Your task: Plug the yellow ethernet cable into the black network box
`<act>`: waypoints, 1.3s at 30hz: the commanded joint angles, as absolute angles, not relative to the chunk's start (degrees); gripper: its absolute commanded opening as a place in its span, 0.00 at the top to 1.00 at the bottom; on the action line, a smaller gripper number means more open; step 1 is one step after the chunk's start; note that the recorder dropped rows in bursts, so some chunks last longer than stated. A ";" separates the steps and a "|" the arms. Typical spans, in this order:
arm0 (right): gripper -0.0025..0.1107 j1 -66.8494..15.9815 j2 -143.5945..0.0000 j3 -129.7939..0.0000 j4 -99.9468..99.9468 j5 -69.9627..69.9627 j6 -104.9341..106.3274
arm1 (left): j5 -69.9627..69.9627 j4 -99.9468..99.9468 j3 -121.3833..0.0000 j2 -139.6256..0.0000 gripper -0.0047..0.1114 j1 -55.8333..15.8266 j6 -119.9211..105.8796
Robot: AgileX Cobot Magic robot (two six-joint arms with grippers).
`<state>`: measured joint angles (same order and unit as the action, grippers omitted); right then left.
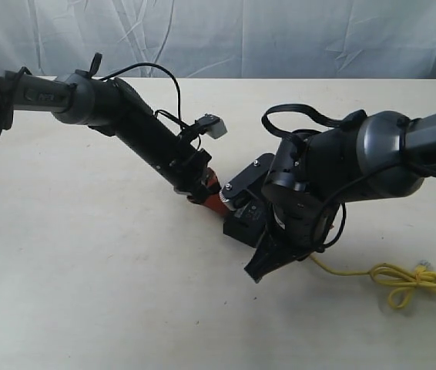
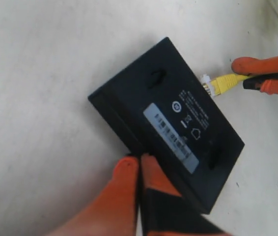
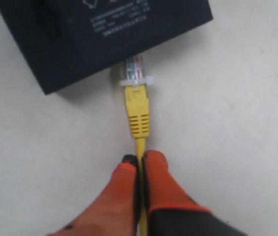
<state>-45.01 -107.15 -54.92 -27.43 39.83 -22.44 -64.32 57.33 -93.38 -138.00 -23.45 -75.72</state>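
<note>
The black network box [image 2: 168, 115] lies flat on the pale table, its pale label strip facing up. My left gripper [image 2: 140, 160] is shut, its orange tips pressed against one long side of the box. On the opposite side, my right gripper [image 3: 140, 158] is shut on the yellow ethernet cable [image 3: 138, 110] just behind the plug boot. The clear plug [image 3: 135, 69] points into the box's side, its tip at the edge. In the exterior view both arms meet over the box [image 1: 243, 222], and the cable's knotted loop [image 1: 403, 279] trails to the right.
A white crumpled cloth [image 1: 241, 35] hangs behind the table. The right arm's bulky wrist [image 1: 318, 177] and its black wire loops [image 1: 295, 116] hang over the box. The left arm [image 1: 141, 127] slants in from the upper left.
</note>
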 commanded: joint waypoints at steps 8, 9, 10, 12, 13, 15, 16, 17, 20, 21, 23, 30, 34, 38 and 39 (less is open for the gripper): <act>0.98 -44.71 -106.90 -55.14 -27.80 40.10 -19.97 | -63.77 53.52 -93.17 -138.84 0.96 -23.54 -75.44; 0.98 -44.71 -106.90 -55.14 -27.55 40.10 -19.35 | -63.64 53.52 -93.17 -138.84 0.96 -23.54 -75.44; 0.98 -44.71 -106.90 -55.14 -27.12 40.10 -18.82 | -63.64 53.52 -93.17 -138.84 0.96 -23.54 -75.44; 0.98 -44.71 -106.90 -55.14 -26.52 40.10 -18.34 | -63.64 53.52 -93.17 -138.84 0.96 -23.54 -75.44; 0.98 -44.71 -106.90 -55.14 -26.52 40.33 -17.92 | -63.64 53.52 -93.17 -138.84 0.96 -23.54 -75.44; 0.98 -44.71 -106.63 -55.14 -26.41 40.74 -17.69 | -63.64 53.15 -93.17 -138.84 0.96 -23.54 -75.44; 0.98 -44.71 -106.17 -55.14 -26.32 40.87 -17.42 | -63.64 53.03 -93.17 -138.84 0.96 -23.54 -75.44; 0.98 -44.71 -105.70 -55.14 -26.07 40.87 -17.18 | -63.64 52.92 -93.17 -138.84 0.96 -23.54 -75.44; 0.98 -44.47 -104.29 -55.14 -23.47 40.13 -16.00 | -63.54 53.05 -93.17 -138.84 0.96 -23.54 -75.44; 0.98 -44.47 -104.30 -55.14 -22.45 40.13 -15.26 | -63.54 53.17 -93.17 -138.84 0.96 -23.54 -75.44; 0.98 -43.46 -104.85 -55.14 -16.83 40.24 -10.48 | -64.11 53.49 -93.17 -138.84 0.96 -23.54 -75.44; 0.98 -36.18 -104.09 -54.92 -6.62 39.06 -1.10 | -64.84 53.49 -93.17 -137.95 0.96 -23.54 -75.35; 0.98 -33.20 -103.14 -51.43 -4.23 33.62 3.61 | -65.72 54.01 -93.17 -136.99 0.96 -22.69 -74.99; 0.98 -31.31 -103.40 -46.56 0.57 27.43 10.32 | -65.72 54.27 -93.17 -136.89 0.96 -21.42 -73.17; 0.98 -31.31 -103.55 -45.76 0.59 25.67 10.65 | -65.72 54.27 -93.17 -136.89 0.96 -21.26 -73.02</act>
